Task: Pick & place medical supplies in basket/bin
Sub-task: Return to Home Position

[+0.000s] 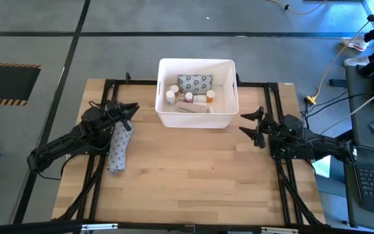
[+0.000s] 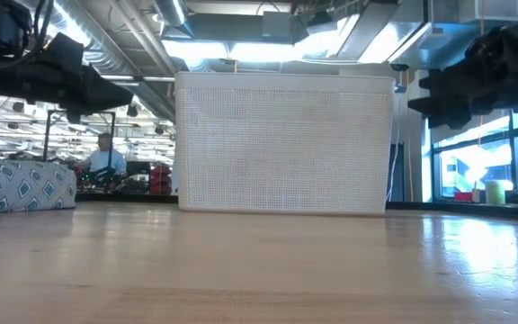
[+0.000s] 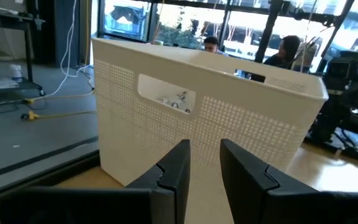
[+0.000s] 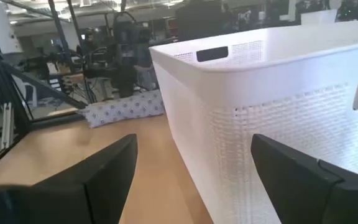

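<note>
While the white bin [image 1: 197, 120] sits on a pale wooden table [image 1: 193, 175] — left gripper [image 1: 130, 116] barely parted, right gripper [image 1: 250, 121] wide, both empty — a person [image 2: 106, 160] sits beyond.

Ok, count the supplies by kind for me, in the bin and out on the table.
Patterned packets: 2, one in the bin, one on the table.
Small capped bottles: 4, all in the bin.
Long beige item: 1, in the bin.
Total: at least 7; other white bits in the bin are too small to tell.
</note>
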You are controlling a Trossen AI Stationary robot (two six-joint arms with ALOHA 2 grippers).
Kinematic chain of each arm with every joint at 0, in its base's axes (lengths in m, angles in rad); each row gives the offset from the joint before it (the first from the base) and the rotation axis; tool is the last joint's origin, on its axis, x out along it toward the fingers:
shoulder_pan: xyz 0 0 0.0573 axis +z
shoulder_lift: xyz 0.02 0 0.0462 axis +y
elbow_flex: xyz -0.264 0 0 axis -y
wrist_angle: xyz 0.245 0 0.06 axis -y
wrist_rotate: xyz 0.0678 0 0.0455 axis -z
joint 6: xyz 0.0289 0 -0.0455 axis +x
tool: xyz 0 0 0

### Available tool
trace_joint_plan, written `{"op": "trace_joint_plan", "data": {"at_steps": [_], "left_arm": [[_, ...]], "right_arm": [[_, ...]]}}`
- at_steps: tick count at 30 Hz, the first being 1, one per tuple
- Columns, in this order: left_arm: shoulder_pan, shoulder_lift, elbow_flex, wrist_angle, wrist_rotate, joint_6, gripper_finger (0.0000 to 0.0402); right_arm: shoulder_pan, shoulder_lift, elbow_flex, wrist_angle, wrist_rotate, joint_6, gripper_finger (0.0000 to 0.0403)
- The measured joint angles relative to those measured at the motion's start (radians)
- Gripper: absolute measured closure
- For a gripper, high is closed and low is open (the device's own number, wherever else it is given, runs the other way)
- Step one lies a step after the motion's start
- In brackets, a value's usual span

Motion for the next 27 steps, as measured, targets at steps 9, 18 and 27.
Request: {"op": "trace_joint_plan", "data": {"at_steps": [9, 18, 27], "left_arm": [[0.000, 0.000, 0.000, -0.001, -0.033, 0.080, 0.0320], [0.000, 0.000, 0.000, -0.001, -0.033, 0.081, 0.0320], [0.000, 0.000, 0.000, -0.001, -0.033, 0.081, 0.0320]], "right_arm": [[0.000, 0.000, 0.000, 0.002, 0.000, -0.140, 0.0086], [0.000, 0.000, 0.000, 0.003, 0.000, -0.235, 0.0086], [0.000, 0.000, 0.000, 0.003, 0.000, -0.235, 0.0086]]}}
